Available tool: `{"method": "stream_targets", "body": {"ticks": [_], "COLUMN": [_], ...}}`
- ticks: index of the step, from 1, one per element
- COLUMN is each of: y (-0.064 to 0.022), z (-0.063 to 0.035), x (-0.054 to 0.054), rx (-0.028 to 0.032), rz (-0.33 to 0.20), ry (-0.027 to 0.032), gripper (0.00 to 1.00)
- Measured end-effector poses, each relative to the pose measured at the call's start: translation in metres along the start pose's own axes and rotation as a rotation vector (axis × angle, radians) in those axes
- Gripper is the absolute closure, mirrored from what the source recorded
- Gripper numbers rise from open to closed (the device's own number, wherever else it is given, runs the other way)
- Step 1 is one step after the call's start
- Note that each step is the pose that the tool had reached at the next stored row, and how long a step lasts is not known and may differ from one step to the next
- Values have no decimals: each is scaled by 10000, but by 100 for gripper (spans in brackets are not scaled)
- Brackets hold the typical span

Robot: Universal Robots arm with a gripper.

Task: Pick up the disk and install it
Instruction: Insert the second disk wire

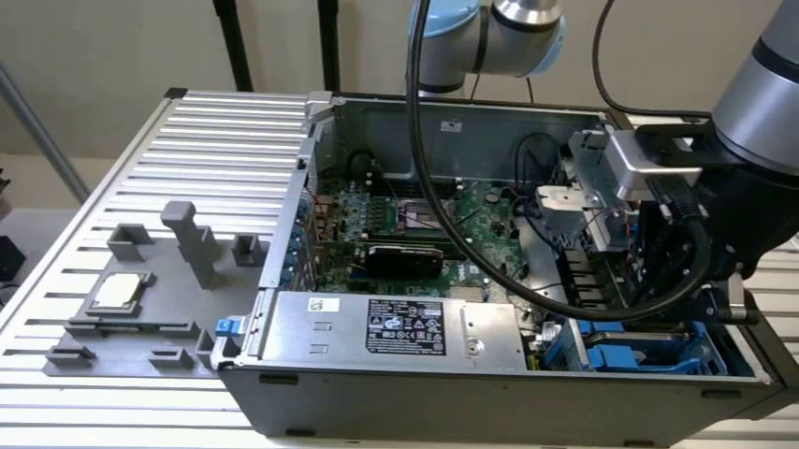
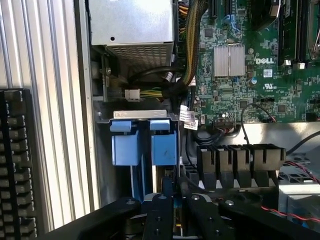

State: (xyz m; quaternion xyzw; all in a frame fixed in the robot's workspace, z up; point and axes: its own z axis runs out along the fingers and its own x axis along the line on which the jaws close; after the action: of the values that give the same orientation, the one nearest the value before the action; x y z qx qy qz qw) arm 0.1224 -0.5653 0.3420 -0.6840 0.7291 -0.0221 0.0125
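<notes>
- Item: black two-finger gripper [image 2: 176, 202], on arm at lower right of exterior view, over blue plastic drive bay [image 1: 624, 360] of open grey computer case [image 1: 500, 393].
- Claw state: narrow, jaws pinched on thin grey-and-blue edge.
- Held piece: judged flat silver-grey metal disk [image 2: 165, 180] in blue carrier, seen edge-on; label hidden.
- Key relation: disk ran straight ahead from claw, long axis pointing into bay, just beside two blue plastic caddy tabs [image 2: 125, 145].

1. Green motherboard [image 1: 431, 220] with silver heatsinks [image 2: 229, 61].
2. Blue caddies [image 2: 145, 145] in grey case [image 1: 500, 383].
3. Silver power supply [image 1: 387, 327], black-and-white label [image 1: 413, 325].
4. Black gripper [image 2: 175, 212].
5. Ribbed silver table [image 1: 212, 140].
</notes>
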Motion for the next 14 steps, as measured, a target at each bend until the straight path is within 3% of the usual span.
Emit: {"method": "stream_targets", "body": {"ticks": [14], "y": [-10], "z": [11], "x": [-5], "rx": [5], "rz": [-145], "ry": [-6], "gripper": [100]}}
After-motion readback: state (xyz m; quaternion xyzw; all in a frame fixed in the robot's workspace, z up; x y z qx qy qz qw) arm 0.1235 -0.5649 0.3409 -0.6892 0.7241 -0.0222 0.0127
